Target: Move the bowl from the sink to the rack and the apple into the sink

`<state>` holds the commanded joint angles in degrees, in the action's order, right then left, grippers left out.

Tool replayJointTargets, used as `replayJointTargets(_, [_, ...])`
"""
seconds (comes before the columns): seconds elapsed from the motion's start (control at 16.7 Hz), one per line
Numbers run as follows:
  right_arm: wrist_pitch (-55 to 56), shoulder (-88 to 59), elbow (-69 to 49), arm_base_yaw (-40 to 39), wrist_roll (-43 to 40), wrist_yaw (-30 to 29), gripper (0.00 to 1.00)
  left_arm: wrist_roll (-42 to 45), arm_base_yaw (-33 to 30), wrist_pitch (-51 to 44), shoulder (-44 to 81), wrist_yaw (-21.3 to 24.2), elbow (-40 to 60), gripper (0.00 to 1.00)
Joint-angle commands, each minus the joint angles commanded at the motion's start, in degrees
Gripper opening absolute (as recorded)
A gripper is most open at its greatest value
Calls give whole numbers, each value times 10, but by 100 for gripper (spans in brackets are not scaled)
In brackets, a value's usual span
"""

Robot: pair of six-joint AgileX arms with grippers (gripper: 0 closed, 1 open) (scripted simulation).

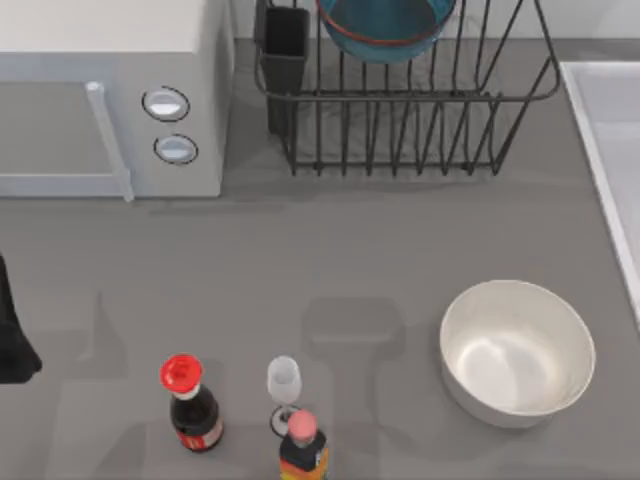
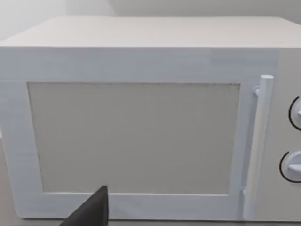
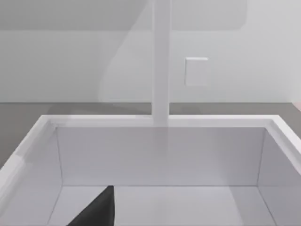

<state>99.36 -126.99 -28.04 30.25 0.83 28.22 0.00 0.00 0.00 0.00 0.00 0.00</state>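
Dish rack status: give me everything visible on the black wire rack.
The black wire dish rack stands at the back of the grey table, between the white microwave and the pale sink. It looks like thin dark metal: upright bars along the front, curved rails around the sides. A dark square utensil cup sits at its left corner. The round teal-blue bowl with a red-orange rim rests inside among the bars, partly cut off by the frame edge. No gripper touches the rack.
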Motion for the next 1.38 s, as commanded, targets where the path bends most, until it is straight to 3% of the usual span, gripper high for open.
replayJointTargets(0.3, [-25, 35, 7, -6, 0, -11, 100, 0, 0, 0, 0, 0, 0, 100])
replayJointTargets(0.54, [-128, 167, 36, -36, 0, -42, 100, 0, 0, 0, 0, 0, 0, 100])
replayJointTargets(1.38, [-779, 1033, 218, -236, -5, -217, 100, 0, 0, 0, 0, 0, 0, 100])
